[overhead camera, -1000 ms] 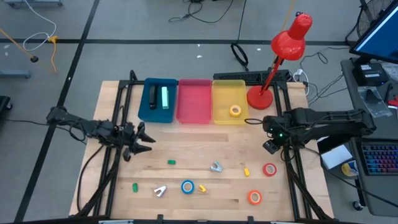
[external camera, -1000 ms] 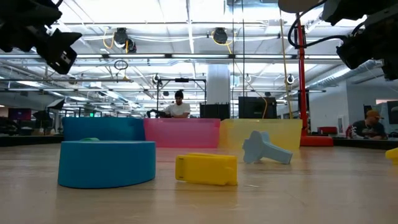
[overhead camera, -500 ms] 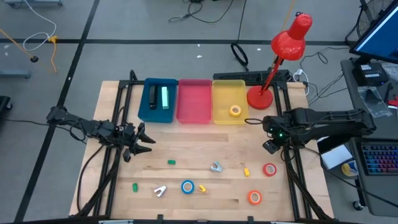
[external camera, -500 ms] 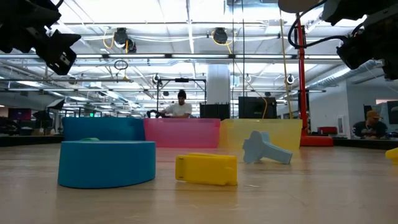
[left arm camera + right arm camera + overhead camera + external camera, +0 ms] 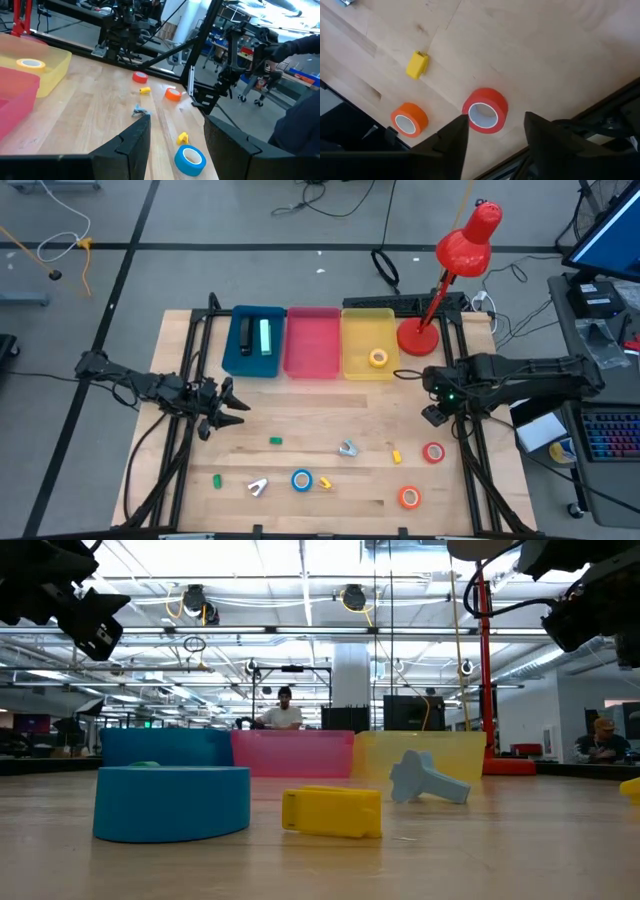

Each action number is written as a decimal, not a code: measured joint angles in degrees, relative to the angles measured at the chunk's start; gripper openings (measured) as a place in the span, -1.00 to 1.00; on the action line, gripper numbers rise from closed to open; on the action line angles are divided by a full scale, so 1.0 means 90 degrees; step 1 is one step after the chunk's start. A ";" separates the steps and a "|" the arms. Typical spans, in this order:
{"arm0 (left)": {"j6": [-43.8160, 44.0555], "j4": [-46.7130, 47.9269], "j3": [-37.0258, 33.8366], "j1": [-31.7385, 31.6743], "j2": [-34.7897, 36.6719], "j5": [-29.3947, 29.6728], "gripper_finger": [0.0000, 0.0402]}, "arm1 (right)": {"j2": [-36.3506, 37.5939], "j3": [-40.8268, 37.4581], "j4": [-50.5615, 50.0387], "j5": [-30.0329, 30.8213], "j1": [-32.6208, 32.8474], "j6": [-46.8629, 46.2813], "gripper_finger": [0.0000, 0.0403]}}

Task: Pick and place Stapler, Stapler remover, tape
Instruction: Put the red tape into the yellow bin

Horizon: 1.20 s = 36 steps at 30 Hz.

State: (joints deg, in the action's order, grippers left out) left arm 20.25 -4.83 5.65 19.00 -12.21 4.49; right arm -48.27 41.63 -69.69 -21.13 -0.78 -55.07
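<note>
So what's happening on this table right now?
A two-arm robot is sorting desk items into three bins. The right gripper hangs open above the red tape roll near the table's right edge, holding nothing. The left gripper waits open over the left side, also empty. The yellow bin holds a yellow tape roll; the blue bin holds staplers; the pink bin looks empty.
</note>
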 joint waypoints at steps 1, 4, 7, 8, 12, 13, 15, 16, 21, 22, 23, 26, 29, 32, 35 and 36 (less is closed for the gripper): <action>0.0000 -0.0002 0.0000 0.0000 0.0000 0.0001 -0.07 | 0.0000 0.0000 0.0005 -0.0002 0.0069 -0.0006 -0.01; 0.0007 -0.0002 0.0000 0.0000 0.0000 0.0002 -0.07 | 0.0000 0.0000 0.0103 -0.0015 0.0336 -0.0107 0.10; 0.0022 0.0000 0.0000 0.0000 0.0001 0.0005 -0.07 | -0.0002 0.0000 0.0253 -0.0013 0.0657 -0.0530 0.16; 0.0022 0.0001 0.0000 0.0000 0.0000 0.0005 -0.07 | 0.0000 0.0000 0.0324 -0.0017 0.0774 -0.0719 0.17; 0.0022 0.0003 0.0000 0.0000 0.0000 0.0007 -0.07 | -0.0033 -0.0065 0.0779 -0.0029 0.1304 -0.1399 0.18; 0.0022 0.0008 0.0000 0.0000 -0.0002 0.0007 -0.07 | -0.0015 -0.0102 0.0989 -0.0035 0.1435 -0.1587 0.17; 0.0060 0.0029 0.0000 0.0000 -0.0012 0.0007 -0.07 | -0.0030 -0.0198 0.1377 -0.0023 0.1704 -0.1943 0.16; 0.0093 0.0044 -0.0004 0.0000 -0.0011 0.0009 -0.07 | -0.0064 -0.0271 0.1592 -0.0027 0.1825 -0.2115 0.15; 0.0119 0.0042 -0.0005 0.0000 -0.0016 0.0004 -0.07 | -0.0132 -0.0712 0.2400 -0.0033 0.2363 -0.3025 0.11; 0.0119 0.0035 -0.0005 0.0000 -0.0017 0.0005 -0.07 | -0.0143 -0.0816 0.2550 -0.0046 0.2462 -0.3197 0.10; 0.0132 0.0037 -0.0005 0.0000 -0.0017 0.0005 -0.07 | -0.0142 -0.0922 0.2652 -0.0048 0.2554 -0.3359 0.10; 0.0138 0.0033 -0.0005 0.0000 -0.0017 0.0002 -0.07 | -0.0141 -0.1190 0.3089 -0.0040 0.2811 -0.3859 0.10; 0.0138 0.0035 -0.0005 0.0000 -0.0017 0.0002 -0.07 | -0.0143 -0.1452 0.3533 -0.0022 0.3031 -0.4301 0.10; 0.0148 0.0036 -0.0005 0.0000 -0.0017 0.0001 -0.07 | -0.0138 -0.1631 0.3999 -0.0007 0.3201 -0.4662 0.09; 0.0147 0.0036 -0.0005 0.0000 -0.0017 0.0000 -0.07 | -0.0141 -0.1831 0.4256 0.0033 0.3354 -0.4934 0.07; 0.0143 0.0037 -0.0005 0.0000 -0.0017 0.0000 -0.07 | -0.0138 -0.1903 0.4329 0.0042 0.3398 -0.5018 0.07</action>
State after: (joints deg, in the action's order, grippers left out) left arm 21.54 -4.49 5.61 19.00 -12.36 4.49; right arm -49.52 24.50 -30.73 -20.75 29.80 -100.24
